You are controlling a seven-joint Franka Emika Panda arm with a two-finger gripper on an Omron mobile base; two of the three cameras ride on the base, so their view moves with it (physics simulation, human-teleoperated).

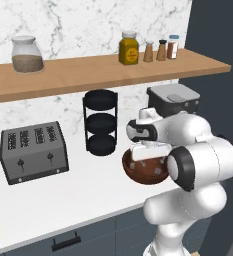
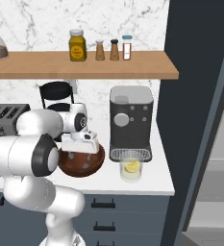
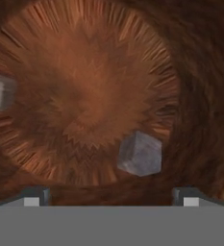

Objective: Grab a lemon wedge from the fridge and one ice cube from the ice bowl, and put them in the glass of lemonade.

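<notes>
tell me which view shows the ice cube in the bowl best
The hand view: it looks straight into the ice bowl, with one ice cube plain on the wooden bottom, ahead of the open pincer. The left and right base views show small pale cubes in the bowl, partly covered by the hand.

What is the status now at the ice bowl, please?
Tool open, low inside ice bowl. Ice cube just ahead, not gripped. Lemon wedge already in glass of lemonade. Nothing blocking.
</notes>
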